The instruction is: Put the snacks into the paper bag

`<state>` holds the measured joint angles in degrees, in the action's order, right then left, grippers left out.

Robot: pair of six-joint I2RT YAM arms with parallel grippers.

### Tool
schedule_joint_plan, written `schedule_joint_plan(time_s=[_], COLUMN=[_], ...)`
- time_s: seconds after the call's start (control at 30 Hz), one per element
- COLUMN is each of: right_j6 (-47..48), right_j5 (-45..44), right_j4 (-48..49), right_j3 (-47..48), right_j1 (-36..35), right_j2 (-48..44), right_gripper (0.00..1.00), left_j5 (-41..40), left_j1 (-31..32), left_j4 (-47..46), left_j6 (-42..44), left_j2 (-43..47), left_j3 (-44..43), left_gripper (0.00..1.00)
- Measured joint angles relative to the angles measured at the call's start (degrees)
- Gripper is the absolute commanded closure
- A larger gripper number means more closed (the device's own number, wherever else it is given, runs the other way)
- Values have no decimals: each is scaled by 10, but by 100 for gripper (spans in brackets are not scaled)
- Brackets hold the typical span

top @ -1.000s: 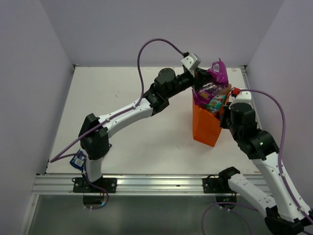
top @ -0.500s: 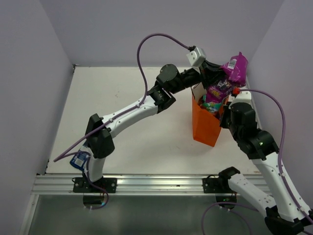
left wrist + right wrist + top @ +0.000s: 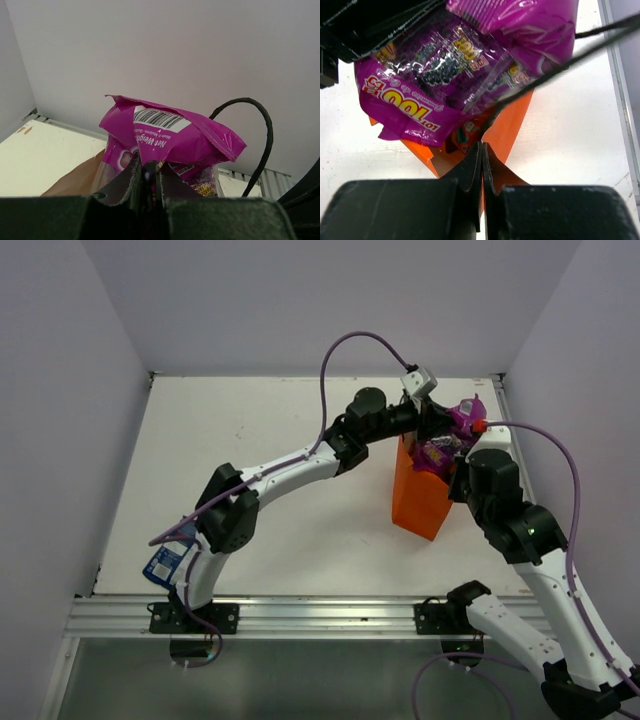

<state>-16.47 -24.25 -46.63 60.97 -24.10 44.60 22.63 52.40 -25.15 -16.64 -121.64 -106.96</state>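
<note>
Pale lavender walls [image 3: 300, 300] enclose a white table [image 3: 250, 440]. The orange paper bag [image 3: 420, 505] stands upright toward the table's far right side.

Left arm: it extends across the table to the bag's mouth. The left gripper [image 3: 148, 172] is clenched on the middle of the magenta packet [image 3: 170, 135], with its fingers pressed together on the foil. The packet's upper part rises above the fingers, crumpled, barcode side facing the wrist camera. From overhead, the packet [image 3: 463, 418] sits at the bag's far rim, partly over the opening and not fully inside.

Right arm: the right gripper [image 3: 482, 155] is pinched tight on the near rim of the bag [image 3: 512, 130], with orange paper showing on both sides of its fingers.

Contents: the purple grape lower part of the magenta packet [image 3: 435, 75] lies across the bag's mouth, protruding above the rim. A scrap of red wrapper shows deeper inside; I cannot tell which packet it is. A thin dark cord handle [image 3: 560, 65] crosses in front of the packet.

Outside the bag: the blue-and-white packet [image 3: 163, 563] lies at the table's near left edge beside the left arm's base, well apart from both grippers.
</note>
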Motion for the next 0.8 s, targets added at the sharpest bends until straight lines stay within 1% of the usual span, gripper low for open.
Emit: schedule_joint_plan(time_s=[0.13,0.4,0.67,0.8], right_j6=[0,1,1,1], right_j5=[0,-1,-2,-2], right_j4=[2,3,4,4], right_j3=[-2,-3,-4,-4], right_j1=[0,0,0,0], right_j2=[0,0,0,0], right_gripper=[100,100,100,100], left_j5=[-9,-50,-70,-95], left_j1=[-4,-5,-3,4], left_j4=[4,-18,-20,-15], left_j6=[13,29,40,60], left_j2=[-1,-1,-1,-1], left_j3=[1,47,51,51], left_gripper=[100,100,100,100])
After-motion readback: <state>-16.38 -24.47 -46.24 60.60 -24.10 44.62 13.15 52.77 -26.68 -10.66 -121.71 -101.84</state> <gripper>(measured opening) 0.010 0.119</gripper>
